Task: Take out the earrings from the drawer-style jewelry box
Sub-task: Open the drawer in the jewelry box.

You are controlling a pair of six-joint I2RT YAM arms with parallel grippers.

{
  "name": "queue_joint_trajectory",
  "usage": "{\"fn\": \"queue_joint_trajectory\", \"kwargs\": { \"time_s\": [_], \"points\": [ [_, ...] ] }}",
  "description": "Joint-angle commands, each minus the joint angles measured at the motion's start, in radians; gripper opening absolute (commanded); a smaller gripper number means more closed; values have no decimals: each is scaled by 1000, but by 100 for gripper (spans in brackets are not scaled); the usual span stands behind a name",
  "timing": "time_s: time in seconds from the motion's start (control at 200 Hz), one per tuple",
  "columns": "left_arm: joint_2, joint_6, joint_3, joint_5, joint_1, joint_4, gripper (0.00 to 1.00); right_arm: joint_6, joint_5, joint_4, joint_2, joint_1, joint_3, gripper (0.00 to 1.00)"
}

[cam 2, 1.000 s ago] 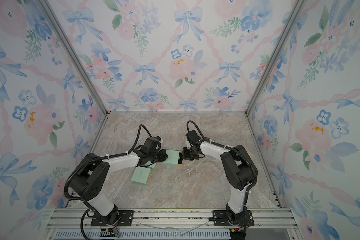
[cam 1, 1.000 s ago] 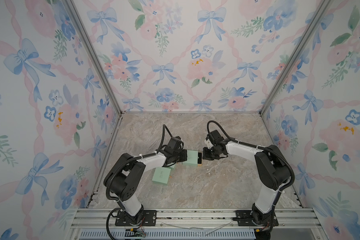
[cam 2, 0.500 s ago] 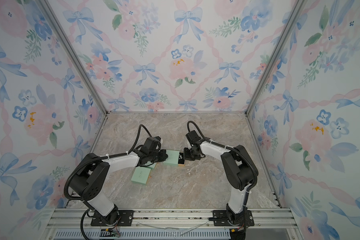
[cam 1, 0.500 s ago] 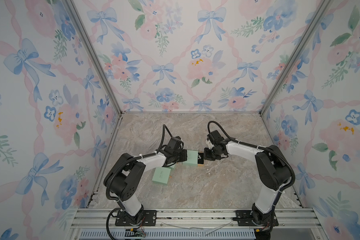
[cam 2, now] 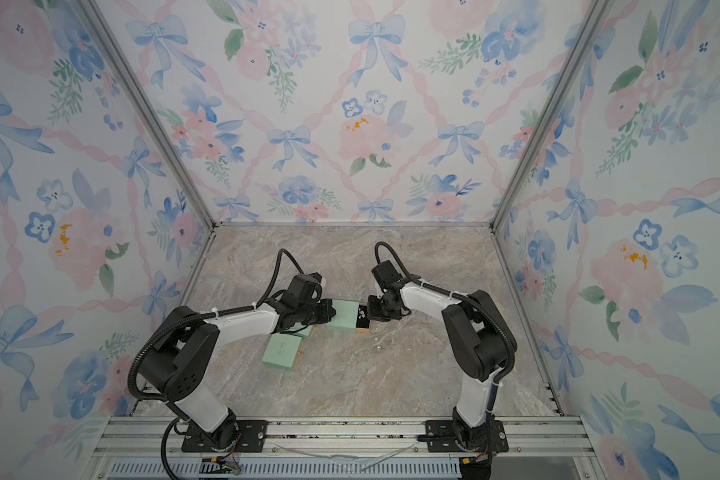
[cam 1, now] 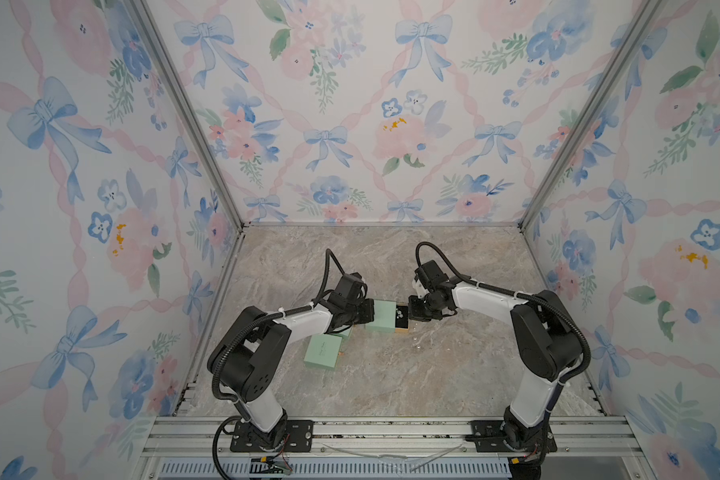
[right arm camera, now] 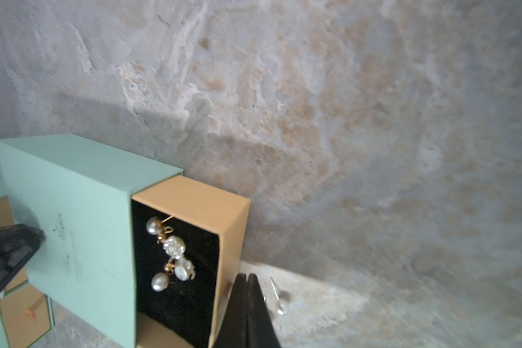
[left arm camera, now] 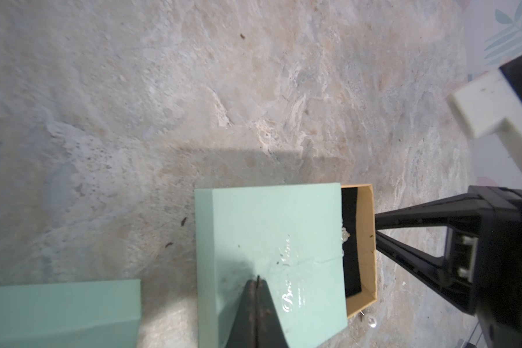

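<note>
Marble top (cam 1: pixel 391 374) fills the floor. Nearest us a spare box (cam 1: pixel 323 352) lies idle. Next comes the jewelry box (cam 1: pixel 381 316). The left gripper (left arm camera: pixel 257 289), closed and empty, presses on its green top, and we judge that pins it. The drawer (right arm camera: pixel 193 192) is part-way out, with the earrings (right arm camera: pixel 172 250) inside on black lining. The right gripper (right arm camera: pixel 247 289), closed, has its tips against the drawer's end wall, probably working it outward. A loose stud (right arm camera: pixel 281 304) sits on the marble just beside. Floral walls (cam 1: pixel 350 124) stand behind.
</note>
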Motion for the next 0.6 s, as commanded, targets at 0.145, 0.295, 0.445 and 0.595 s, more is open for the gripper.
{"fn": "queue_joint_trajectory", "kwargs": {
  "time_s": [0.145, 0.295, 0.445, 0.595],
  "points": [
    [31, 22, -6, -55, 3, -111, 0, -8, 41, -59, -25, -9, 16, 0],
    [34, 22, -4, -53, 3, -110, 0, -14, 31, -57, -28, -9, 15, 0],
    [34, 23, -4, -53, 3, -111, 0, -15, 10, -33, -40, -10, 10, 5],
    [36, 21, -6, -54, 3, -110, 0, -21, -3, -11, -57, -13, 12, 18]
  ]
}}
